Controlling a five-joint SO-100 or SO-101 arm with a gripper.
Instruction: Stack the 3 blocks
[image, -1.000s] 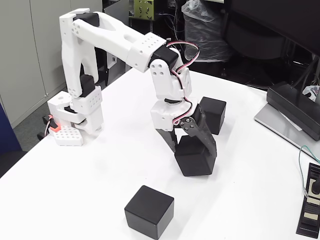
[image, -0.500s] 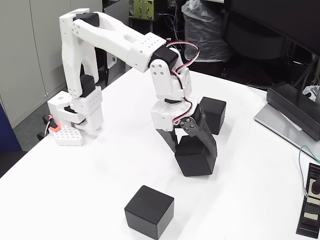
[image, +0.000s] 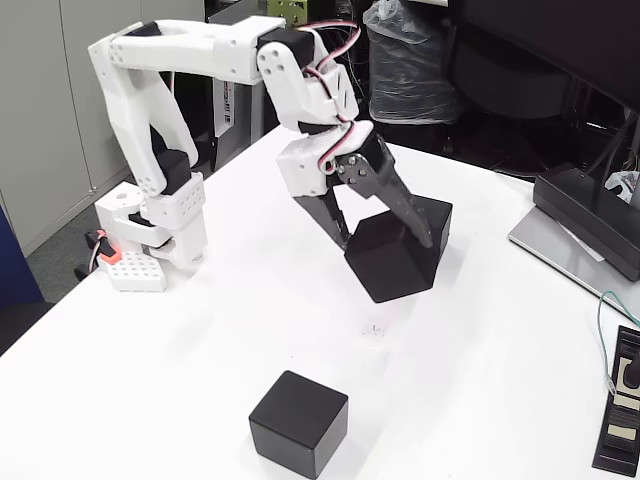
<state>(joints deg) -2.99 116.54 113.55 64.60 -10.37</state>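
The pincer (image: 385, 255) is clenched on one cube (image: 392, 258), tilted in the air above the desk (image: 250, 330) — another (image: 440, 225) sits just behind, a third (image: 298, 422) nearer — each probably rigid, light and matte, best pinched across flat opposite faces.

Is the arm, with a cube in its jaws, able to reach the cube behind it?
Probably yes: the far cube sits just behind the lifted cube in the gripper, with nothing on top of it.
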